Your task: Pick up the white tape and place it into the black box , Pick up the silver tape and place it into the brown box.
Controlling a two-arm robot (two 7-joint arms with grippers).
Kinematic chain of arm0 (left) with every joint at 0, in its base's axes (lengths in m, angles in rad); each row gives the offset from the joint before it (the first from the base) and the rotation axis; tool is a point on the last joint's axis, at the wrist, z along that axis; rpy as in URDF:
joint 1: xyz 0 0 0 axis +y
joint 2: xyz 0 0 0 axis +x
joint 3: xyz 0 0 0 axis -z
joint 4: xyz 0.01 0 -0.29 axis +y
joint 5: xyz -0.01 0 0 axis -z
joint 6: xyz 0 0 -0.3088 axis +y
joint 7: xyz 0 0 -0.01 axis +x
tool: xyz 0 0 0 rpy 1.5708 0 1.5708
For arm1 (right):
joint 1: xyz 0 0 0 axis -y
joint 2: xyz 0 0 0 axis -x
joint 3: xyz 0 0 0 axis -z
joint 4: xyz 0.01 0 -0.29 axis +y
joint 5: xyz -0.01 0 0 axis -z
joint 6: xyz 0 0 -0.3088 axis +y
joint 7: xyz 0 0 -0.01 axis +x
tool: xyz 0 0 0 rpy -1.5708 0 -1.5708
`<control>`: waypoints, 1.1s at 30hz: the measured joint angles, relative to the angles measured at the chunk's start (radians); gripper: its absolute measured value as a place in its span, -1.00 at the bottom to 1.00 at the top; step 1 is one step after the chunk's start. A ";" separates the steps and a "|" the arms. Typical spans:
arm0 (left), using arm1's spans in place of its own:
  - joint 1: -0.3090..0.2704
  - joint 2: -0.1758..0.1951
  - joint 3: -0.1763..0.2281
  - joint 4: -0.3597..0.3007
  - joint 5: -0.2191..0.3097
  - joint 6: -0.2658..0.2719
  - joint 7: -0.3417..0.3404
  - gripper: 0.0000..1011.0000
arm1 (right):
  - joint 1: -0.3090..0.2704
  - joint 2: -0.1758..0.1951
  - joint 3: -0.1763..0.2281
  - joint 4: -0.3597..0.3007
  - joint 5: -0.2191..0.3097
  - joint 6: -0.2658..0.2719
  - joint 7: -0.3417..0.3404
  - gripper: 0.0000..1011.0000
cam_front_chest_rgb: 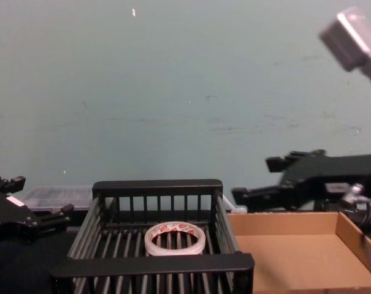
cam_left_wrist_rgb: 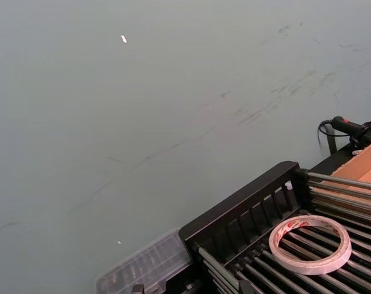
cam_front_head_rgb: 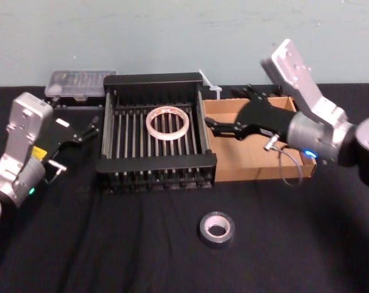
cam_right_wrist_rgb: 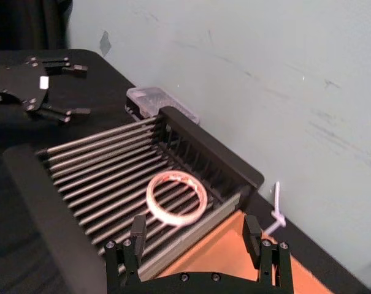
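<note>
1. Black slatted plastic: the black box (cam_front_head_rgb: 154, 80) stands mid-table, and the white tape (cam_front_head_rgb: 168, 122) lies flat on its barred bottom, toward the far wall.
2. The brown box (cam_front_head_rgb: 257, 168) sits just beside the crate's right wall.
3. My right gripper (cam_front_head_rgb: 212, 127) hovers above the brown box's left edge. It points toward the crate with its jaws spread wide and nothing between them.
4. The silver tape (cam_front_head_rgb: 216, 227) lies flat on the black cloth (cam_front_head_rgb: 129, 244) in front of both boxes, apart from each.
5. My left gripper (cam_front_head_rgb: 89, 130) hangs just left of the crate, fingers apart and empty.
6. A clear plastic case (cam_front_head_rgb: 80, 83) rests behind the crate's far left corner.
</note>
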 joint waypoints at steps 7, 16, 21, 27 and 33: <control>0.000 0.000 0.000 0.000 0.000 0.000 0.000 0.98 | -0.113 0.083 0.043 -0.115 0.047 0.018 -0.006 0.98; 0.000 0.000 0.000 0.000 0.000 0.000 0.000 0.98 | -0.244 0.167 0.074 -0.218 0.088 0.041 -0.018 0.98; 0.000 0.000 0.000 0.000 0.000 0.000 0.000 0.98 | -0.291 0.204 0.071 -0.251 0.097 0.048 -0.013 0.98; 0.000 0.000 0.000 0.000 0.000 0.000 0.000 0.98 | -0.317 0.231 0.054 -0.273 0.103 0.056 0.003 0.98; 0.000 0.000 0.000 0.000 0.000 0.000 0.000 0.98 | -0.314 0.237 0.028 -0.275 0.109 0.073 0.020 0.98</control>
